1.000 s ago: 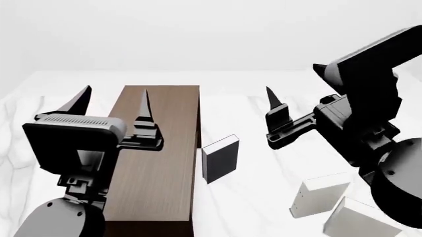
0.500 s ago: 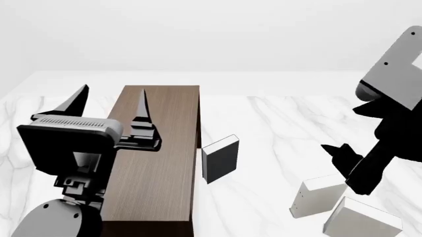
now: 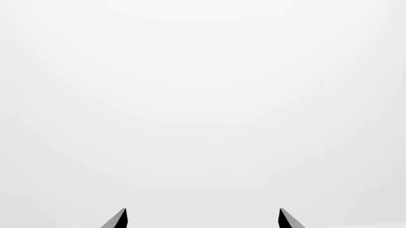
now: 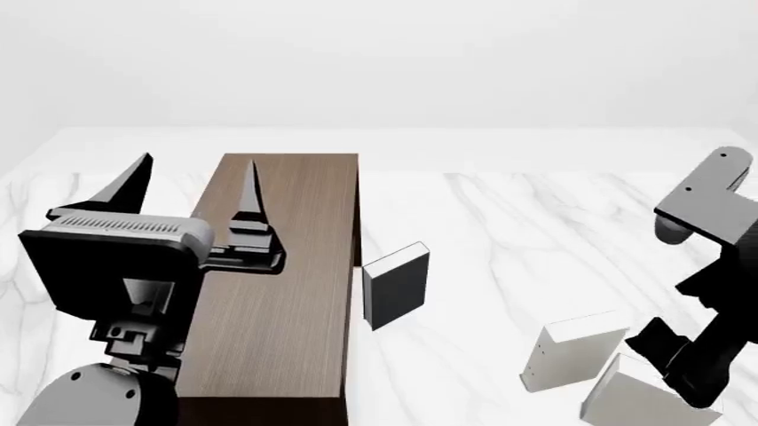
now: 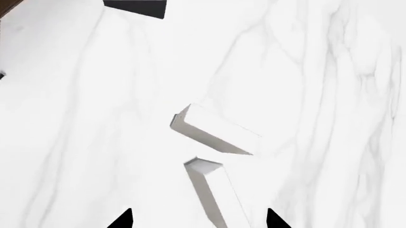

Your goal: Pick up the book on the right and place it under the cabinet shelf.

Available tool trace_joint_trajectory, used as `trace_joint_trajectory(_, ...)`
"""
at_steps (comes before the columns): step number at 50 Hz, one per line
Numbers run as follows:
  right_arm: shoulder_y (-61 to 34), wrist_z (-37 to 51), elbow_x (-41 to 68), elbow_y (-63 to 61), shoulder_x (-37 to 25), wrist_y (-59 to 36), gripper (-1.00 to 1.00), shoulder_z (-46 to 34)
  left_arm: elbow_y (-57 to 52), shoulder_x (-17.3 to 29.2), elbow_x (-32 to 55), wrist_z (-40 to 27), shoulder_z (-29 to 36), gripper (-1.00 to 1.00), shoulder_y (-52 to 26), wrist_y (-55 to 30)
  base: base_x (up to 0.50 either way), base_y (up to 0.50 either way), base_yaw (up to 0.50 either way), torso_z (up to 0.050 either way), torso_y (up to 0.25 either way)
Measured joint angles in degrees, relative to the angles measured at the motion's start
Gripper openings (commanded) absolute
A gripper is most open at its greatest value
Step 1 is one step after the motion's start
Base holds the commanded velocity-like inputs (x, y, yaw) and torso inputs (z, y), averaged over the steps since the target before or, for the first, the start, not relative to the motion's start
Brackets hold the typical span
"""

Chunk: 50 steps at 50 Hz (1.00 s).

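a white marble-look table [image 4: 509, 222] with grey veining carries a matt dark wood-grain cabinet shelf [image 4: 284, 275], a plain matt white book [image 4: 645, 399], a smooth white second book [image 4: 574, 351] and matt black grippers [image 4: 190, 182].

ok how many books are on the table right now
3. A dark book stands beside the cabinet shelf. A thicker white book stands toward the right. The thin white book leans next to it at the near right, partly behind the right end effector. Others could be out of view.

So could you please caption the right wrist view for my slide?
Open right end effector above the thin white book, beside a thicker book.
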<state>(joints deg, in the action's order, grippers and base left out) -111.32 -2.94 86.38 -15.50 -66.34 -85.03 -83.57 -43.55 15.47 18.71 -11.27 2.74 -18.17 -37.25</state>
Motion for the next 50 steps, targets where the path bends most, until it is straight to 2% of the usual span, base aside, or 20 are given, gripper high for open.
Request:
trace_joint_trajectory(22,7.74,-1.23,-2.05,2.74,0.49,5.42,1.00,-8.13,0.09,0.64,0.18,-0.57,0.09,1.00,1.03,0.81,0.00,0.00,0.00,0.000,0.000)
trace_joint_trajectory(50,10.43,-1.92,-6.67,3.88,1.09,8.22,1.00,-11.08,-0.12,1.27,0.66,-1.14,0.83,1.00,1.52,1.17,0.00,0.00,0.00,0.000,0.000)
